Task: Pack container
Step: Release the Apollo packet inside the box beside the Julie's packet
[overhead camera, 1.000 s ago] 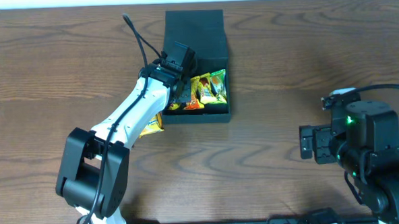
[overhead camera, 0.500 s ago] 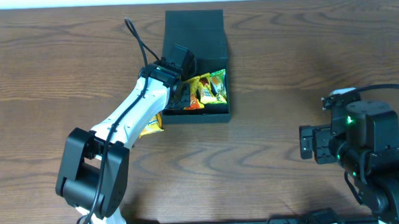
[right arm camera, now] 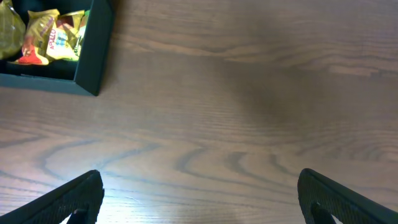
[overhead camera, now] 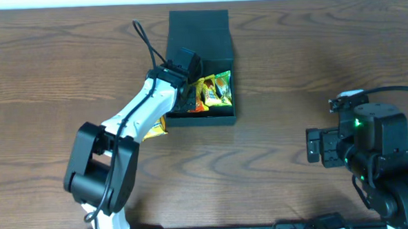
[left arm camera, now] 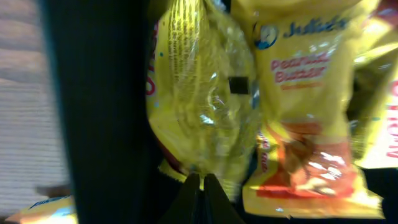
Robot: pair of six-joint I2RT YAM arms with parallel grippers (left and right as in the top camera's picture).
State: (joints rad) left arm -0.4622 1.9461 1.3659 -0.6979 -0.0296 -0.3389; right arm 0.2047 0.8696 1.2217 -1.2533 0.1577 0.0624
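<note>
Square rigid container (overhead camera: 199, 30), glossy packets (overhead camera: 215, 90) — crinkled

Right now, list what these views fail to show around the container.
Overhead: left arm covers the container's left side and most of a yellow packet beside it.
Left wrist: blurred; whether the shut jaws pinch the nearest packet is unclear.
Right wrist: frame edge cuts off the container.

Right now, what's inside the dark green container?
Yellow, orange and green snack packets lie in the container, on its right side. The left gripper and its arm cover the left part, so what lies there can't be seen from overhead.
</note>
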